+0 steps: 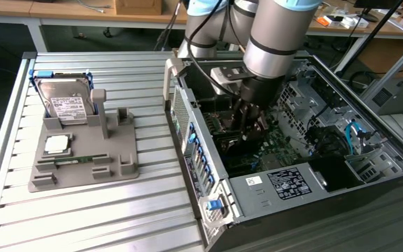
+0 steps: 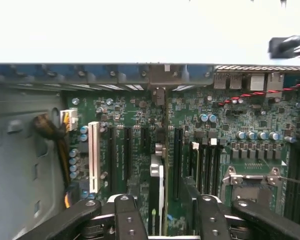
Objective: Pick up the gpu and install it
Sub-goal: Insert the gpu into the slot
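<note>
gripper (image 1: 252, 122): down inside the open computer case (image 1: 369, 173), over the motherboard (image 1: 275, 144); fingers spread wide, one each side of the card, no squeeze visible in the wrist view
fingers (image 2: 130, 220): dark pads standing clear of the card's faces, gap on both sides
gpu (image 2: 156, 192): upright on edge between the fingers, standing in the row of expansion slots, bracket end pointing at the case's rear wall
seating: looks in the slot, cannot tell if fully pushed home; card's lower edge hidden
neighbours: white slot (image 2: 94, 156) to one side, black slots beside the card, memory slots (image 2: 206, 167) on the other side
parts tray (image 1: 82, 157): on the slatted table (image 1: 82, 220) at the exterior view's left, well apart from the case; hard drive (image 1: 65, 102) upright in it, memory stick (image 1: 81, 158) standing on edge, processor (image 1: 56, 143) flat
task stage: judged near the end, card placed and let go
risk 1: card only half seated; it could lean or pop up if a finger brushes it
risk 2: pad catching the card's top edge would drag it out of the slot
risk 3: fingers are close to the neighbouring slots and small board parts, a sideways drift could knock them
risk 4: bracket not lined up with the rear opening, cannot confirm from here
</note>
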`<state>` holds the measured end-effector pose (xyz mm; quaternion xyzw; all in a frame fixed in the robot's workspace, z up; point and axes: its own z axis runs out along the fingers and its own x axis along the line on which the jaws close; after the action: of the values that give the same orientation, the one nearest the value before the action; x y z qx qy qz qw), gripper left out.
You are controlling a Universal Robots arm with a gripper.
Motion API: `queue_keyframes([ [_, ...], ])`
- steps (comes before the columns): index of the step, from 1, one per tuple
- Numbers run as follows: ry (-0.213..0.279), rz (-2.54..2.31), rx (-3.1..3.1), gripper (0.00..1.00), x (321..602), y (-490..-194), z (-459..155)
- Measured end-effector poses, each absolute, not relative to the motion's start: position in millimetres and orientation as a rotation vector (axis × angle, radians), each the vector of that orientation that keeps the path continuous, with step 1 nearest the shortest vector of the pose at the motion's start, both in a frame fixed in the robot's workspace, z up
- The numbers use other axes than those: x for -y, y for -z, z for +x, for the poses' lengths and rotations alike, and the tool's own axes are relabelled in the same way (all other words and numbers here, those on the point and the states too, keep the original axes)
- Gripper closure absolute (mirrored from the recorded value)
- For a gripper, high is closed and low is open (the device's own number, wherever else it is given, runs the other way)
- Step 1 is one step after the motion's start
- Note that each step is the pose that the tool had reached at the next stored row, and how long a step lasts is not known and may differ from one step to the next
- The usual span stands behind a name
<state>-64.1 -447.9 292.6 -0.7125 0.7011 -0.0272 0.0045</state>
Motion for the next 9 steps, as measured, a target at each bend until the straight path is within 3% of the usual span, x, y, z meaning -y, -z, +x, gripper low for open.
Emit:
queue_keyframes([
  [4, 0.116, -2.245, -2.208, 0.62, 445.8, -296.6, -64.1],
  [9, 0.156, -2.264, -2.224, 0.86, 445.7, -296.7, -63.1],
])
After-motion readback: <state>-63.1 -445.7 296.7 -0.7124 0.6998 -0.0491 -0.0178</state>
